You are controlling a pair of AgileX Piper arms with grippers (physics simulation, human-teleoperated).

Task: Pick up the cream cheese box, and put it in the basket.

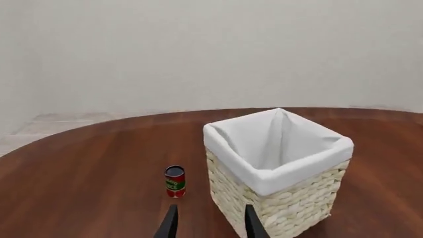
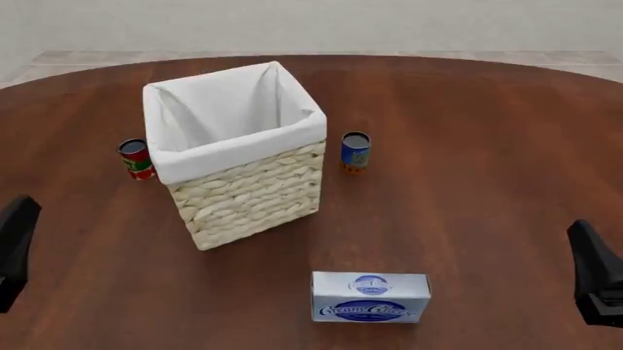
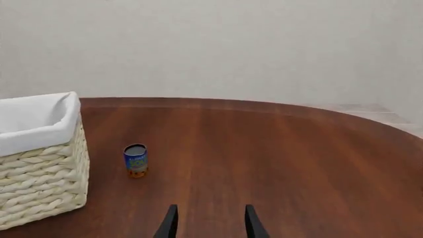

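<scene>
The cream cheese box (image 2: 370,297), a small white carton with a blue oval logo, lies flat on the table near the front edge, between the two arms. It is out of sight in both wrist views. The basket (image 2: 248,197), pale wicker with a white liner, stands upright behind it and to the left. My left gripper (image 1: 210,224) is open, with nothing between its fingers, and points at the basket (image 1: 284,203). My right gripper (image 3: 210,224) is also open and empty, with the basket (image 3: 39,188) off to one side. Both grippers stay low at the front corners, apart from the box.
A red can (image 2: 136,159) stands left of the basket, also seen as the red can (image 1: 174,181) in the left wrist view. A blue can (image 2: 355,152) stands right of the basket, the same blue can (image 3: 135,160) in the right wrist view. The round wooden table (image 2: 486,146) ends at a curved far edge.
</scene>
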